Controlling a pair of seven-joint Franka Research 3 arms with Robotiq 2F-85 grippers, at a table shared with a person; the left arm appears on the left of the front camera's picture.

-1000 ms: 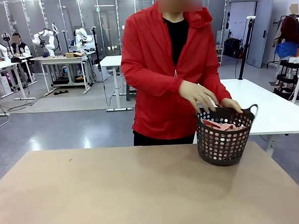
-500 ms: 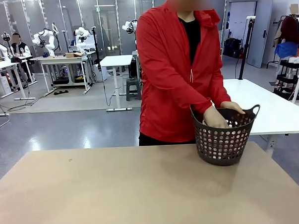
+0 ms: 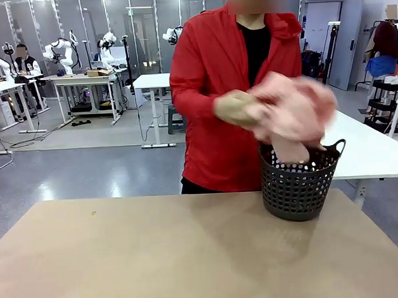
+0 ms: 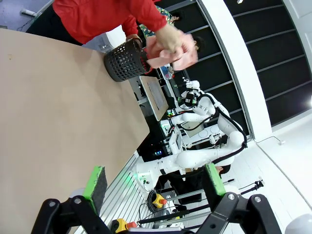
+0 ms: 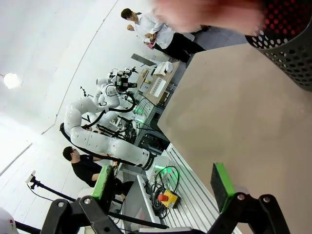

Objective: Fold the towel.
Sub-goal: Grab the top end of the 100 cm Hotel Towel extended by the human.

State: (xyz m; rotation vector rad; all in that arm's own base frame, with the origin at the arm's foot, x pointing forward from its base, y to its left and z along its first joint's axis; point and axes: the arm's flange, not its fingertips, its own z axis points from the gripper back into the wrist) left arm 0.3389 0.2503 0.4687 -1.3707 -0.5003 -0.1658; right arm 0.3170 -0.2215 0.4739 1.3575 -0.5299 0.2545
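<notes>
Fingers [image 4: 96,183] of our left gripper [image 4: 155,181] and right gripper [image 5: 164,183] stood wide, empty, in the wrist views; the front view showed us a person [image 3: 215,69] holding the towel [image 3: 293,112] bunched over the far-right basket [image 3: 297,194].

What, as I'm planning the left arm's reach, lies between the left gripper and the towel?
In the left wrist view, bare table stretches from the left gripper to the basket, above which the person holds the towel.

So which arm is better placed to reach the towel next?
Probably the right: the person holds the towel over the basket at the right of the table, nearer the open right claw than the left claw.
</notes>
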